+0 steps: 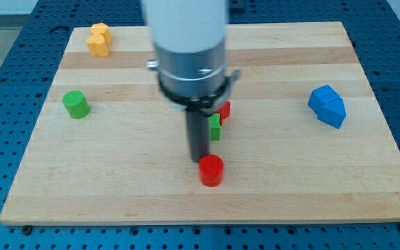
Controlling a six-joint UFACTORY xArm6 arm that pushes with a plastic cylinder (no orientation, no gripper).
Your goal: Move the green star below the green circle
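The green circle [76,104] is a short green cylinder at the view's left side of the wooden board [117,173]. The green star [215,128] sits near the board's middle, mostly hidden behind my dark rod; only its right edge shows. My tip [199,159] rests just left of and below the green star, touching or nearly touching it. A red cylinder [211,170] stands right below my tip.
A red block [223,110] peeks out just above the green star, its shape hidden by the arm. A yellow block [98,39] lies at the top left. A blue block [326,105] lies at the right.
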